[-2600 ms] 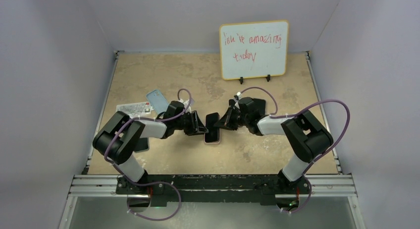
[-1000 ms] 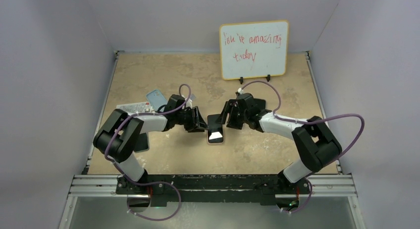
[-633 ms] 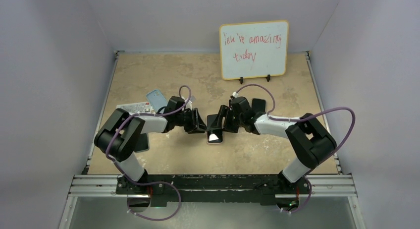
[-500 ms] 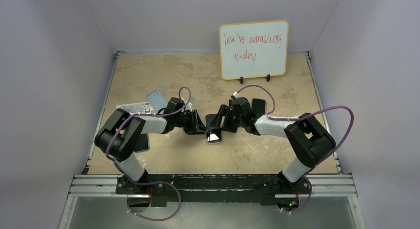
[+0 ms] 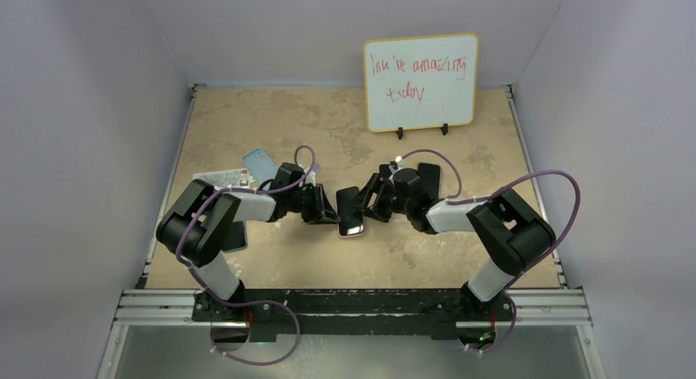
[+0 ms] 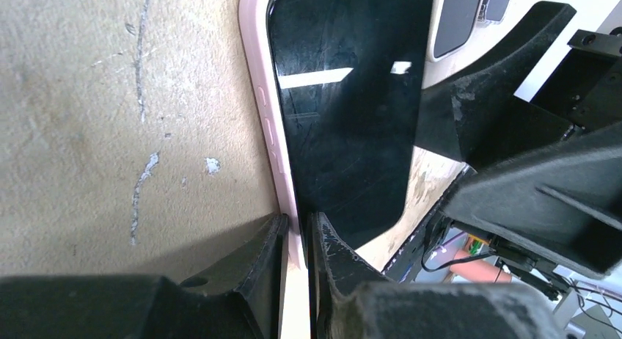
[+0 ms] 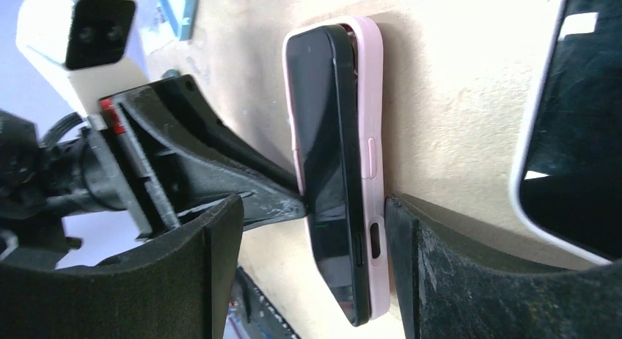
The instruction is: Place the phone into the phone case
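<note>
The black phone (image 5: 351, 208) lies slanted in the pink phone case (image 5: 353, 230) at the table's middle. Its long edge on the right gripper's side stands up out of the case (image 7: 372, 133), as the phone (image 7: 323, 155) shows in the right wrist view. My left gripper (image 6: 299, 225) is shut on the case's pink side wall (image 6: 265, 126), beside the phone's screen (image 6: 345, 111). My right gripper (image 7: 312, 210) is open and straddles phone and case from the other side. One finger (image 7: 411, 236) rests by the case's outer wall, and the other stands apart.
A second dark phone with a white rim (image 7: 565, 119) lies just behind the right gripper (image 5: 371, 200). A blue case (image 5: 259, 166), a patterned case (image 5: 220, 179) and a dark slab (image 5: 235, 238) lie at the left. A whiteboard (image 5: 420, 82) stands at the back.
The left jaws have narrowed onto the case's wall. The right gripper has opened over the phone, which has tipped lower toward the case.
</note>
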Robot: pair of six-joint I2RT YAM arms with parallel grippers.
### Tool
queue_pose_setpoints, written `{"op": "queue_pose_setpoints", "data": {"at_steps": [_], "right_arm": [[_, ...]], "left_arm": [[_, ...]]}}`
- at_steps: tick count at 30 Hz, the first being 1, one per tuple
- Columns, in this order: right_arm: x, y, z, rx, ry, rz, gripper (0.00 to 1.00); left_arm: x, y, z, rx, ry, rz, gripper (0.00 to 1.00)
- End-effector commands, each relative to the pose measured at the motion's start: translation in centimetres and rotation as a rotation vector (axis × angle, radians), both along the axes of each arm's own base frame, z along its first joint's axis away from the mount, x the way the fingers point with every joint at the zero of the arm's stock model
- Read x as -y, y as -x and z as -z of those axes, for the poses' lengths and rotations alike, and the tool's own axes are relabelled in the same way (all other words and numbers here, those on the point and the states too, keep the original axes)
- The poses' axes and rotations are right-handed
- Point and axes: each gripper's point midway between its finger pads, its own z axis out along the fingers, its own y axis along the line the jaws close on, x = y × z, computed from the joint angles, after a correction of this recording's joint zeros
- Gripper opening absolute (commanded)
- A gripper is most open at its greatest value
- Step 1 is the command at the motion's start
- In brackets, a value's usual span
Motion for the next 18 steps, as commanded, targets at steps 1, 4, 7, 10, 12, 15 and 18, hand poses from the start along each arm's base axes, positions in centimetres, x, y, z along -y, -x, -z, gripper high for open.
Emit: {"op": "queue_pose_setpoints", "data": {"at_steps": [1,4,7,10,12,15,18], "right_arm": [[-3.3,1.3,-5.8,0.059,-0.256,-0.112,0.7],[-3.4,1.6,-5.8,0.056,-0.283,-0.115,0.7],[-3.3,1.7,-5.4,0.044,-0.274,-0.113,0.7],[-3.0,1.7,-4.7,0.036,-0.238,-0.108,0.68],[-2.7,1.6,-4.1,0.035,-0.199,-0.101,0.63],[-2.3,1.4,-3.9,0.048,-0.162,-0.094,0.56],[-2.2,1.2,-3.9,0.054,-0.14,-0.091,0.47]], "left_arm": [[0.2,0.1,-1.1,0.054,0.015,0.038,0.17],[-0.1,0.2,-1.1,0.064,-0.006,0.038,0.17],[-0.2,0.3,-1.3,0.066,-0.012,0.04,0.17],[-0.3,0.3,-1.5,0.071,-0.01,0.04,0.17],[-0.3,0.4,-1.7,0.075,-0.012,0.039,0.18],[-0.5,0.5,-1.7,0.075,-0.017,0.04,0.18],[-0.5,0.6,-1.8,0.075,-0.018,0.039,0.18]]}}
